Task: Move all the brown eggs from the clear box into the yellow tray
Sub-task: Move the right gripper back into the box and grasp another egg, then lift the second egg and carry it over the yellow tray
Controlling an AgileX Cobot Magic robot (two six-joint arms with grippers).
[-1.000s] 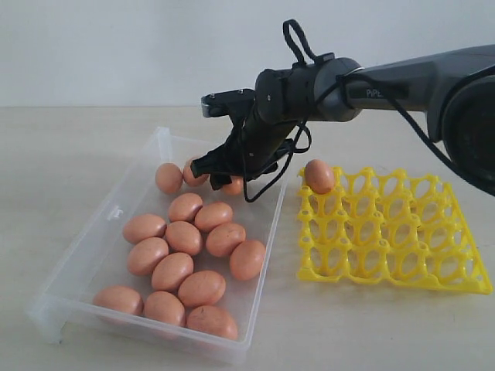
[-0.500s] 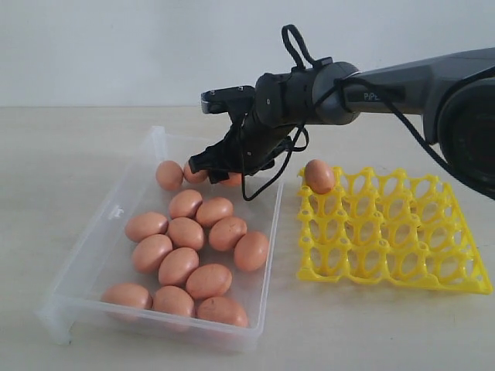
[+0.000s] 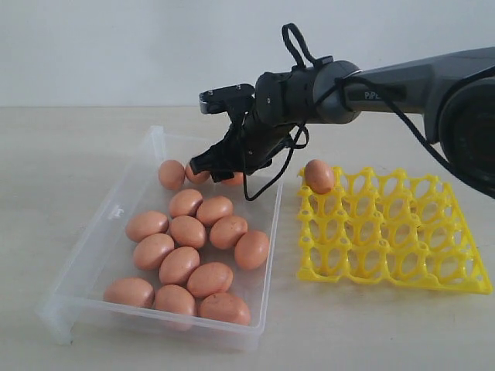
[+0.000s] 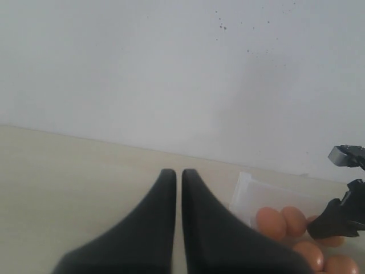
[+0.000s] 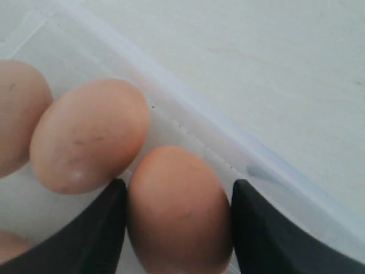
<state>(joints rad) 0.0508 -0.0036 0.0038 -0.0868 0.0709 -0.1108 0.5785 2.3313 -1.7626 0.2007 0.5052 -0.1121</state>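
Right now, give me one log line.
right gripper: shut on brown egg in clear box | left gripper: shut, empty | yellow tray: single egg seated

A lab: bare table (image 3: 46,154), blank white wall (image 3: 116,46).

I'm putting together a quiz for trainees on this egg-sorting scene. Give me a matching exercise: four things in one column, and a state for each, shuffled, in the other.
Column one
1. left black gripper
2. right black gripper
3. bright yellow plastic lattice egg tray
4. large clear plastic box

Column two
A. holds many loose brown eggs
B. shut, holding nothing
C. holds a single brown egg in a corner cup
D. fingers against both sides of one flanked brown egg near the box wall

Pairs: 1-B, 2-D, 3-C, 4-A
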